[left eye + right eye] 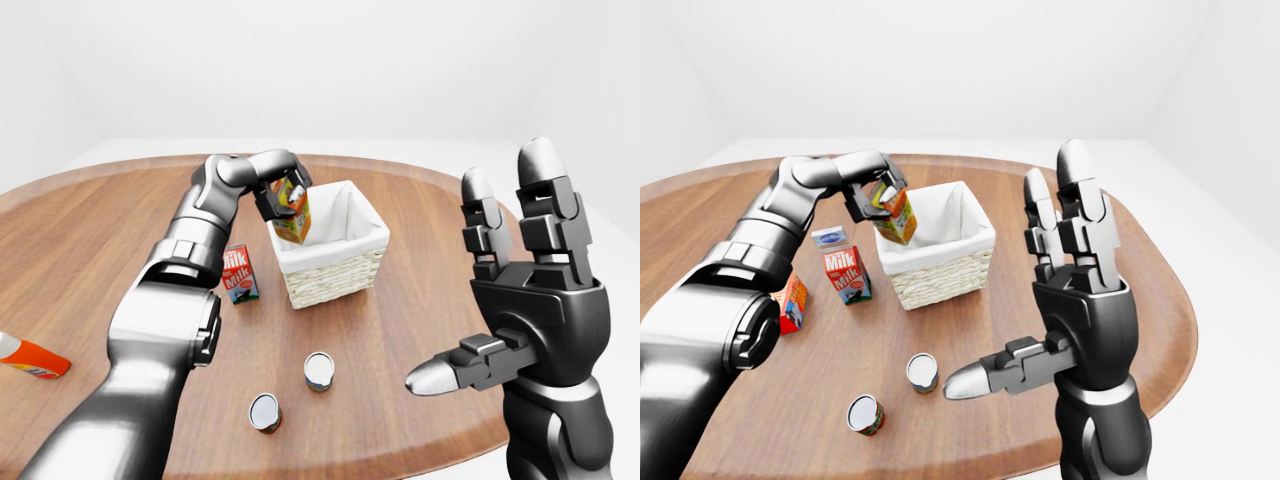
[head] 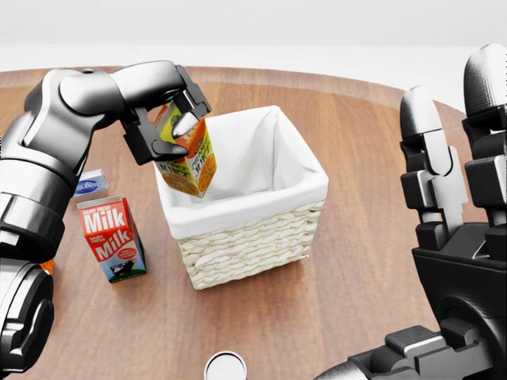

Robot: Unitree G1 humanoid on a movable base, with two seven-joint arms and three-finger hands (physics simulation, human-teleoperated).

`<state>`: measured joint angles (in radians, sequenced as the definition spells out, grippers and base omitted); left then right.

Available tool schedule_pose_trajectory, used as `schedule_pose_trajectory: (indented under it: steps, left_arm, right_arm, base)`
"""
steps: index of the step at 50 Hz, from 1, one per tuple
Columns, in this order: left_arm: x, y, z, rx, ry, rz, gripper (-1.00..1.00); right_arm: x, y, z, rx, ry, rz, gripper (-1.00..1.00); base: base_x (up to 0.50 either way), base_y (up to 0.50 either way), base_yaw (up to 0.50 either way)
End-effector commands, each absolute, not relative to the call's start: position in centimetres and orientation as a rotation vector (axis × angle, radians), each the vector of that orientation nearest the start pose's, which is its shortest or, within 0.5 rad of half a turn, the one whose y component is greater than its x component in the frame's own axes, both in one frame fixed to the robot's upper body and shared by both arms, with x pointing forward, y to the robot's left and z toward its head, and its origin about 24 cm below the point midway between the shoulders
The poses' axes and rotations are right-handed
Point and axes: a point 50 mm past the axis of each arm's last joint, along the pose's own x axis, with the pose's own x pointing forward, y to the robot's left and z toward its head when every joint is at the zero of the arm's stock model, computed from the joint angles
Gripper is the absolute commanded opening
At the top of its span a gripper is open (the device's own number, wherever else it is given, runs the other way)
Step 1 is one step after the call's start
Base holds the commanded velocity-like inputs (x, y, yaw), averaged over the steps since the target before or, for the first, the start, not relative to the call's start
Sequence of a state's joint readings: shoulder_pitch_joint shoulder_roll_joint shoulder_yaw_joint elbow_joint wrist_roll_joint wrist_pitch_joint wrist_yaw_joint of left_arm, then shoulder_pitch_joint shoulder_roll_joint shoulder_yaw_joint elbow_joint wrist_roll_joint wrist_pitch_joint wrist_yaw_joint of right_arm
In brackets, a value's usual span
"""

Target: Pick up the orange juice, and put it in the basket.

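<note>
My left hand [image 2: 170,127] is shut on the orange juice carton [image 2: 190,158], an orange and green box held tilted at the left rim of the wicker basket [image 2: 245,237]. The carton's lower end dips inside the basket's white cloth liner [image 2: 269,158]. The basket stands near the middle of the round wooden table [image 2: 372,158]. At the right of every view my right hand [image 1: 500,300] is raised with its fingers spread open, well away from the basket and holding nothing.
A red milk carton [image 2: 111,237] stands just left of the basket, with a small blue-and-white box [image 2: 89,184] above it. Two cans [image 1: 319,369] [image 1: 265,411] sit lower on the table. An orange carton [image 1: 792,302] stands farther left, and an orange bottle [image 1: 30,357] lies by the table's left edge.
</note>
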<state>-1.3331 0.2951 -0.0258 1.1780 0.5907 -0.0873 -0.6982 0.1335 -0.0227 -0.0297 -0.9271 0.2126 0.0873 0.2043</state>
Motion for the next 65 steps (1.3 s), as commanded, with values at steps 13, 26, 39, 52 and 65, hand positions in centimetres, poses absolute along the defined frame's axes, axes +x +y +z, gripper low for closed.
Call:
schedule_pose_trajectory:
  steps: [13, 26, 39, 52, 65]
  left_arm:
    - [42.4, 11.5, 24.6, 0.991, 0.048, -0.641, -1.0]
    - [42.8, 12.3, 28.8, 1.145, -0.121, -0.315, -1.0]
    - [43.0, 11.7, 28.3, 1.203, -0.139, -0.264, -1.0]
    - [42.9, 9.7, 26.6, 1.169, -0.149, -0.323, -1.0]
    - [42.5, 6.7, 26.5, 1.166, -0.193, -0.386, -1.0]
  right_arm:
    - [16.8, -14.7, 20.5, 0.071, -0.72, 0.245, 1.0]
    - [16.8, -14.7, 20.7, 0.072, -0.726, 0.245, 1.0]
    - [16.8, -14.7, 20.6, 0.072, -0.724, 0.246, 1.0]
    - [16.9, -14.6, 20.4, 0.072, -0.711, 0.248, 1.0]
    - [16.7, -14.8, 20.7, 0.073, -0.727, 0.248, 1.0]
  base:
    - [0.0, 0.0, 0.0]
    - [0.0, 0.0, 0.0]
    - [0.0, 0.0, 0.0]
    - [0.0, 0.0, 0.0]
    - [0.0, 0.0, 0.0]
